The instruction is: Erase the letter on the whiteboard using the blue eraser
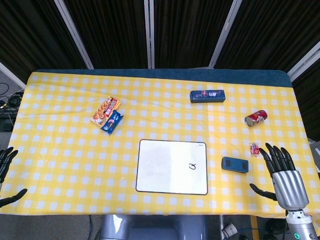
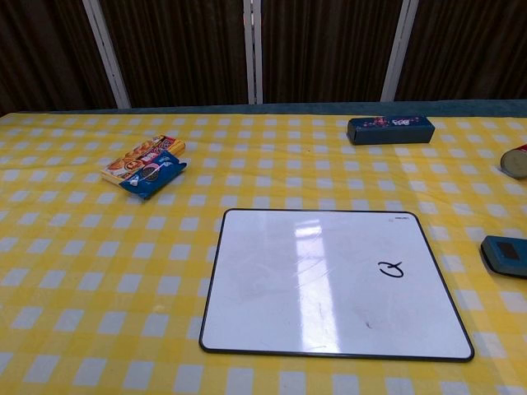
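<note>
The whiteboard (image 1: 172, 166) (image 2: 329, 284) lies flat at the table's front middle, with a small black letter (image 1: 192, 166) (image 2: 391, 268) on its right side. The blue eraser (image 1: 235, 164) (image 2: 505, 254) rests on the cloth just right of the board. My right hand (image 1: 282, 175) hovers at the front right corner, fingers spread and holding nothing, a short way right of the eraser. My left hand (image 1: 6, 167) shows only at the left edge of the head view, fingers apart and empty. The chest view shows neither hand.
A dark blue box (image 1: 207, 96) (image 2: 390, 129) lies at the back right. A red can (image 1: 256, 118) (image 2: 516, 160) lies on its side by the right edge, with a small red-and-white wrapper (image 1: 255, 148) nearer the eraser. Two snack packets (image 1: 107, 114) (image 2: 146, 168) sit at the back left.
</note>
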Robot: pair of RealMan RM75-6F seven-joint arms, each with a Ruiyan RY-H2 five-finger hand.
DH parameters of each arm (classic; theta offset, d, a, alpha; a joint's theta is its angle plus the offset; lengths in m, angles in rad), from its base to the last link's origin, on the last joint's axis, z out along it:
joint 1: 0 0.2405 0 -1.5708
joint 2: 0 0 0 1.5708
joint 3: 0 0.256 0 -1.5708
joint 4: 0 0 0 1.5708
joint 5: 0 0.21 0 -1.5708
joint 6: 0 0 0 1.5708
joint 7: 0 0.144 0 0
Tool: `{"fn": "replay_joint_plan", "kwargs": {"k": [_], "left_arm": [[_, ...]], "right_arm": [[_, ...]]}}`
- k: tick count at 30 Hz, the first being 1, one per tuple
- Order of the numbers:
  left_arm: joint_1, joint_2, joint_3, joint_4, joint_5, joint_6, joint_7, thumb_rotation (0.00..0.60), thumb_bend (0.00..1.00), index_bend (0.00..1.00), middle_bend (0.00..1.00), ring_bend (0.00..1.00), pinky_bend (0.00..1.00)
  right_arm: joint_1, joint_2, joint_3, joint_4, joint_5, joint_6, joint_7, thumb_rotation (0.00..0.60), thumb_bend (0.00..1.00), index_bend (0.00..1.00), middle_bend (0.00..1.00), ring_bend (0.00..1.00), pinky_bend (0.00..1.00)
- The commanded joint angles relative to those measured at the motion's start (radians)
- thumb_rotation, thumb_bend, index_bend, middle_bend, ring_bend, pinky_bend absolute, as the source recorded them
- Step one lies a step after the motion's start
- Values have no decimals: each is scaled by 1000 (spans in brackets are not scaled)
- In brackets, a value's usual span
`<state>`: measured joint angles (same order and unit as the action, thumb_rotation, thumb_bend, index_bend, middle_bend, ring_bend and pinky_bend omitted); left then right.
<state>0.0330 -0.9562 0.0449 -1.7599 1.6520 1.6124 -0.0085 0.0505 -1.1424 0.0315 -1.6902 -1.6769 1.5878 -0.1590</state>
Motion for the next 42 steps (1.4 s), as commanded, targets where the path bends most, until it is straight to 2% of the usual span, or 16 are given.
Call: {"fn": "replay_joint_plan", "kwargs": {"k": [1, 8, 11, 13, 15, 18, 20, 26, 33, 42], "left_arm": [[1, 1, -1, 2, -3, 0, -2, 600, 0, 0, 0, 0, 0], [-1, -1, 1, -2, -1, -6, 4, 600, 0, 0, 0, 0, 0], [-3, -2, -3, -4, -1, -5, 10, 600, 0, 0, 0, 0, 0], [-5, -2, -6, -6, -7, -10, 10, 600, 0, 0, 0, 0, 0], [-11, -5, -9, -6, -18, -23, 17, 600, 0, 0, 0, 0, 0], [-22, -11, -14, -8, -35, -48, 34, 600, 0, 0, 0, 0, 0], [-27, -16, -17, -9, -46, -60, 51, 600, 0, 0, 0, 0, 0], [-29, -27, -23, -20, -74, -73, 82, 600, 0, 0, 0, 0, 0], [-31, -35, -22, -22, -86, -83, 106, 600, 0, 0, 0, 0, 0], [-35, -38, -22, -23, -89, -91, 111, 600, 0, 0, 0, 0, 0]], "right_arm": [[3, -2, 0, 2, 3, -7, -1, 600, 0, 19, 0, 0, 0], [16, 3, -1, 4, 40, -57, 16, 600, 0, 21, 0, 0, 0], [41, 7, 10, 1, 88, -117, 78, 600, 0, 70, 0, 0, 0], [64, -3, 25, 31, 116, -155, 113, 600, 0, 103, 24, 0, 0], [95, -24, 36, 83, 146, -213, 128, 600, 5, 135, 89, 13, 7], [140, -50, 40, 144, 184, -307, 133, 600, 24, 198, 196, 89, 111], [164, -69, 44, 180, 202, -353, 118, 600, 36, 220, 224, 119, 168], [224, -133, 41, 261, 240, -461, 69, 600, 50, 241, 247, 144, 218], [257, -191, 43, 333, 273, -509, 19, 600, 54, 258, 295, 196, 329], [281, -278, 27, 443, 266, -513, -31, 600, 62, 292, 341, 238, 374]]}}
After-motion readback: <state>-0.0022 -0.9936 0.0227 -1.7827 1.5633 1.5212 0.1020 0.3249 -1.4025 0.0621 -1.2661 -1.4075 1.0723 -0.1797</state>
